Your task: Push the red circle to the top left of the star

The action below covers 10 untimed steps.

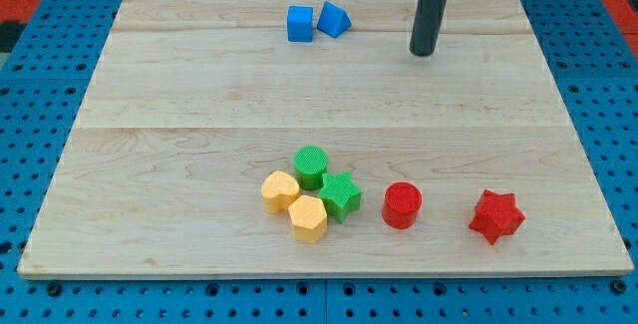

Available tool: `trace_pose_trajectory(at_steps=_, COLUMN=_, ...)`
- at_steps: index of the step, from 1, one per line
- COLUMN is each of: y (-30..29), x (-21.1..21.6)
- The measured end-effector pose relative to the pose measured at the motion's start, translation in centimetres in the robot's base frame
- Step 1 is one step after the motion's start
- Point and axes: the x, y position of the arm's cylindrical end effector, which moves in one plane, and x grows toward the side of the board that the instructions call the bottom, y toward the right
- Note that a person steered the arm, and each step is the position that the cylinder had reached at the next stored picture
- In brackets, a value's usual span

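Note:
The red circle [403, 204] lies near the view's bottom, right of centre. The red star [496, 216] lies to its right, a little lower, with a gap between them. A green star [341, 195] lies just left of the red circle, in a cluster. My tip [424, 53] stands near the view's top, right of centre, far above the red circle and touching no block.
A green circle [311, 166], a yellow heart-like block [279, 191] and a yellow hexagon [308, 218] crowd around the green star. A blue cube [300, 24] and a blue triangle [333, 19] sit together at the view's top. The wooden board [150, 115] lies on a blue pegboard.

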Motion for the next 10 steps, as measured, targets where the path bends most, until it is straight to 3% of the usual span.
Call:
trace_pose_trajectory(at_steps=1, y=4.2, x=3.3)
trace_pose_trajectory(at_steps=3, y=14.1, x=18.7)
trace_pose_trajectory(at_steps=4, y=10.6, x=24.4)
trace_pose_trajectory(at_steps=5, y=5.7, x=26.2)
trace_pose_trajectory(at_steps=6, y=-4.6, x=26.0)
trace_pose_trajectory(at_steps=10, y=-6.4, x=21.6)
